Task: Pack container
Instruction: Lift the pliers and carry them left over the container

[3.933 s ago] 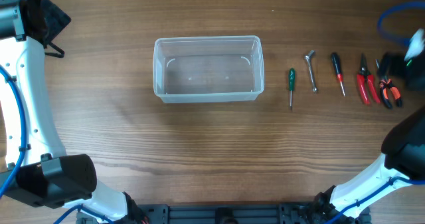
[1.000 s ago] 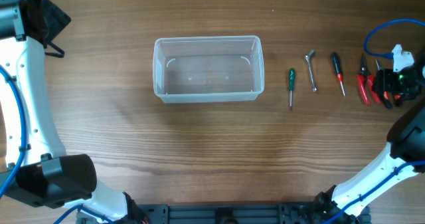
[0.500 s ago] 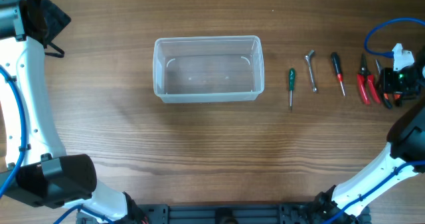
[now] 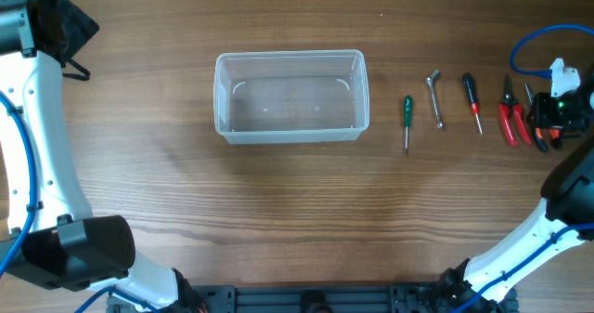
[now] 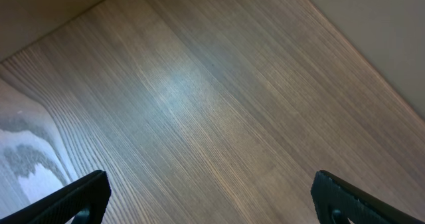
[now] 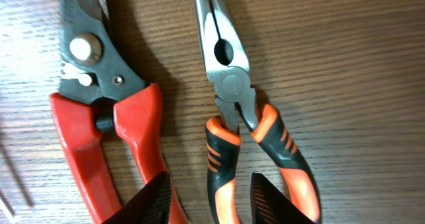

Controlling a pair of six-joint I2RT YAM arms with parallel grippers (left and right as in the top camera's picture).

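Clear plastic container (image 4: pixel 290 136) left of centre on wooden surface (image 4: pixel 278 211) — empty, nothing packed yet. Five tools in row to its right, well apart from it: green screwdriver (image 4: pixel 406 118), bent metal key (image 4: pixel 434 97), red-black screwdriver (image 4: pixel 472 99), red cutters (image 6: pixel 99 111), orange-black pliers (image 6: pixel 229 91). Right claw (image 6: pixel 211 201) low over pliers' handles, fingers apart, one handle between them — not clamped; contact cannot tell. Left claw (image 5: pixel 212 204) spread wide over bare wood, holding nothing. Judgement: task at very start, first pick being lined up, all five tools left to go in.
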